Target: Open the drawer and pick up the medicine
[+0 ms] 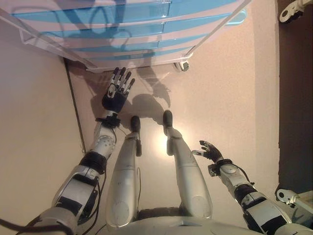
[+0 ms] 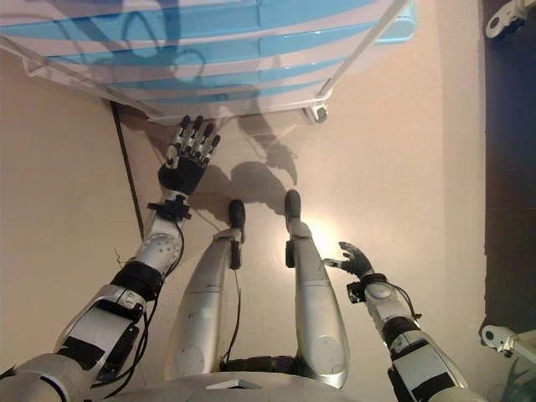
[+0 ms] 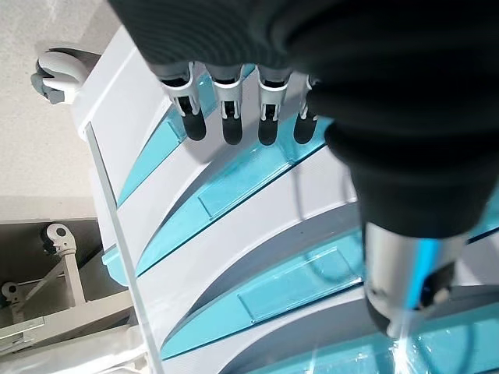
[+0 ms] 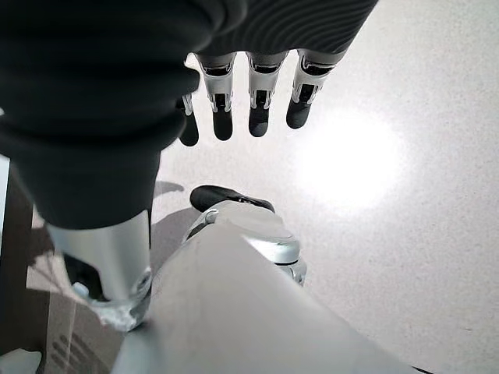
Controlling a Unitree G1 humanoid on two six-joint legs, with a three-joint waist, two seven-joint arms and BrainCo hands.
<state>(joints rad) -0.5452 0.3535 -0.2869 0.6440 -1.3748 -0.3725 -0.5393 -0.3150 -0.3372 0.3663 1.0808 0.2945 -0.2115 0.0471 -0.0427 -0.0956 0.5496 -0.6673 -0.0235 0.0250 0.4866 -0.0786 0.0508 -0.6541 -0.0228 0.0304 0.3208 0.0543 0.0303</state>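
A white drawer unit (image 1: 122, 41) with several translucent blue drawers stands on castors ahead of me; all drawers look shut. My left hand (image 1: 117, 93) is open, fingers straight, raised just below the unit's lowest drawers and apart from them. In the left wrist view its fingers (image 3: 234, 117) point at the blue drawer fronts (image 3: 257, 171). My right hand (image 1: 210, 151) hangs low at my right side, open and empty; its fingers (image 4: 257, 109) show over bare floor. No medicine shows in any view.
A castor (image 1: 183, 65) sits under the unit's right front corner. A dark seam (image 1: 73, 103) runs along the floor at the left. A dark area (image 1: 296, 98) and white stand parts (image 1: 293, 10) lie at the right.
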